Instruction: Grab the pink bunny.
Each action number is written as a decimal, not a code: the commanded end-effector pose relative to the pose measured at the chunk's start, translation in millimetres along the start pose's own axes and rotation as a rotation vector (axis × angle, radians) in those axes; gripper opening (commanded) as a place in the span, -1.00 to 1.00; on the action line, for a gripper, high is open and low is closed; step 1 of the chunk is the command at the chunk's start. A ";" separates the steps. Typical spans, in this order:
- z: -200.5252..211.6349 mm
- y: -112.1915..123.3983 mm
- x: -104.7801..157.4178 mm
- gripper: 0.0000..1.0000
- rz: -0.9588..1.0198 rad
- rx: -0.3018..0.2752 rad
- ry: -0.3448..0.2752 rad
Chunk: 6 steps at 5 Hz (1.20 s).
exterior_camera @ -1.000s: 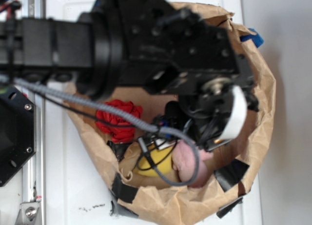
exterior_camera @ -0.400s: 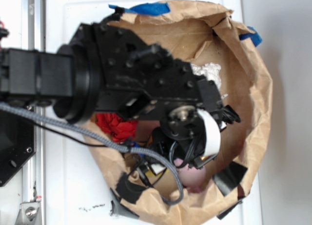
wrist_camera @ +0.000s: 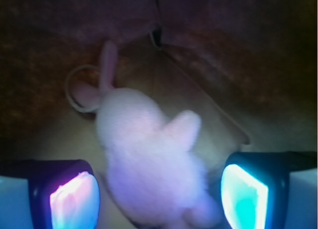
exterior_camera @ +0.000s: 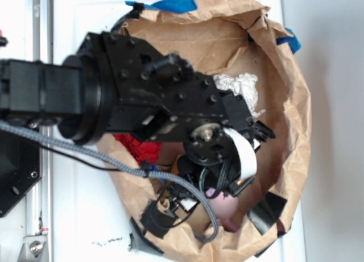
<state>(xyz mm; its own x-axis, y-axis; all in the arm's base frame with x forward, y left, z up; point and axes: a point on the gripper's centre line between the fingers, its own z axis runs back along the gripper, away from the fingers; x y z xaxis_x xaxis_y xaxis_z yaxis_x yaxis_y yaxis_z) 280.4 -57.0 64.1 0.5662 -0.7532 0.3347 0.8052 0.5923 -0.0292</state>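
While your arm reached down into the brown paper bag (exterior_camera: 296, 103), the gripper (wrist_camera: 159, 189) stood with its jaws spread wide, one lit pad (wrist_camera: 72, 199) on each side of the pink bunny (wrist_camera: 149, 164). You had the bunny lying on the bag's floor between the pads, its ears pointing away; contact was unclear. A red cloth ball (exterior_camera: 139, 148) and a white paper wad (exterior_camera: 242, 86) lay nearby.

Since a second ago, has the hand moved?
Yes. The hand has dropped lower in the exterior view, deeper into the paper bag, over the pink bunny.
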 end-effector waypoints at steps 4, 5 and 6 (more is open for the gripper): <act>-28.9 -20.0 18.1 1.00 -0.013 -0.002 0.029; -26.2 -14.5 15.6 -1.00 0.006 -0.021 0.031; -19.3 -7.1 14.9 -1.00 0.037 -0.033 0.020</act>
<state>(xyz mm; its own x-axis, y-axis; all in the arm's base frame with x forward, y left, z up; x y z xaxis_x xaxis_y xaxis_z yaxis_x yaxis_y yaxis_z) 277.3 -72.5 39.7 0.6040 -0.7427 0.2891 0.7907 0.6038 -0.1007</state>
